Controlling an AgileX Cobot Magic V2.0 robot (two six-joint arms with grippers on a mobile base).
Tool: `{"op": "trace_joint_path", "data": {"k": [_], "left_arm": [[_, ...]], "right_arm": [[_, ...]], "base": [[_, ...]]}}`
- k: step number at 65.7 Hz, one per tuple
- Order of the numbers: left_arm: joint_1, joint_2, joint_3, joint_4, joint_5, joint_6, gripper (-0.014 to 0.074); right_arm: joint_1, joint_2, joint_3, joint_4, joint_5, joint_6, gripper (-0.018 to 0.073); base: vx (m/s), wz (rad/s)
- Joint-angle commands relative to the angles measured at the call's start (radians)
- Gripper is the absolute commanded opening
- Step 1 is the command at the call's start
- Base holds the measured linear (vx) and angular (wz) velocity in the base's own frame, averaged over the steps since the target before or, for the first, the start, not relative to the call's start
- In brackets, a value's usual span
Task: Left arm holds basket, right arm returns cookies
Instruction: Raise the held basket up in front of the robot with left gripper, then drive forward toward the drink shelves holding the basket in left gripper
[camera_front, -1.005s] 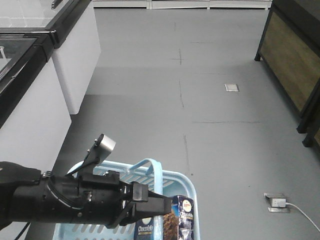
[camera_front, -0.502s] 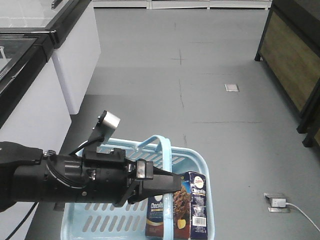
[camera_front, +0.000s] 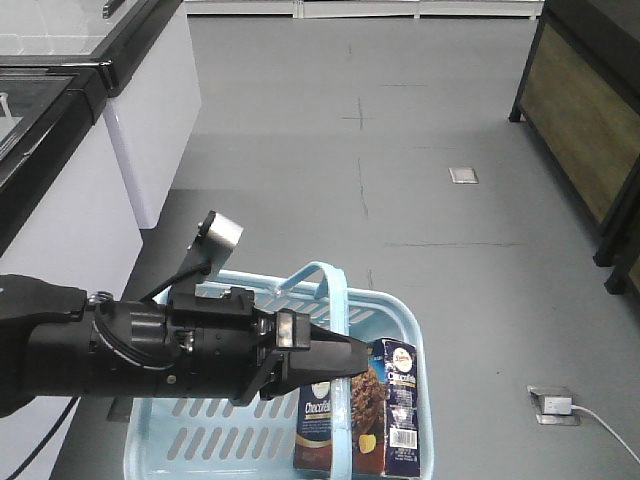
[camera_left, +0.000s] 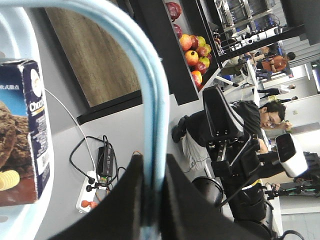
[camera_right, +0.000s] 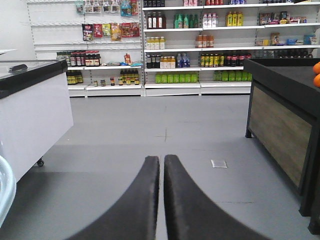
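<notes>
My left gripper (camera_front: 352, 358) is shut on the arched handle (camera_front: 338, 300) of the light blue basket (camera_front: 408, 330), which hangs in the air at the bottom of the front view. In the left wrist view the black fingers (camera_left: 131, 200) pinch the handle (camera_left: 150, 85) from both sides. The cookies (camera_front: 345, 420), a dark box with a chocolate-chip cookie picture, stand upright inside the basket at its right end; the cookies (camera_left: 22, 130) also show at the left wrist view's left edge. My right gripper (camera_right: 161, 159) is shut, holds nothing, and points at the open floor.
A white counter (camera_front: 110, 130) runs along the left and a dark wood-panelled stand (camera_front: 590, 120) is on the right. A floor socket with a cable (camera_front: 552, 405) lies near the basket. Stocked shelves (camera_right: 200, 50) line the far wall. A person (camera_left: 250, 120) sits behind the robot.
The left arm has carried the basket up and to the right, so more of the basket and the cookie box now shows. Over the last half second it has barely moved.
</notes>
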Motion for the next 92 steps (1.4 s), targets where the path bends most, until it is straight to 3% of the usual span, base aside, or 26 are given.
{"op": "trace_joint_path", "data": {"k": [1, 60, 92], "left_arm": [[0.002, -0.042, -0.038, -0.098, 0.039, 0.008, -0.0003], [0.002, -0.042, -0.038, -0.099, 0.039, 0.008, -0.0003], [0.002, -0.042, -0.038, -0.099, 0.039, 0.008, -0.0003]], "right_arm": [[-0.002, -0.012, 0.017, -0.009, -0.07, -0.007, -0.0011], [-0.002, -0.012, 0.017, -0.009, -0.07, -0.007, -0.0011], [-0.002, -0.012, 0.017, -0.009, -0.07, -0.007, -0.0011]], "base": [[0.0, 0.0], [0.01, -0.01], [0.21, 0.07]]}}
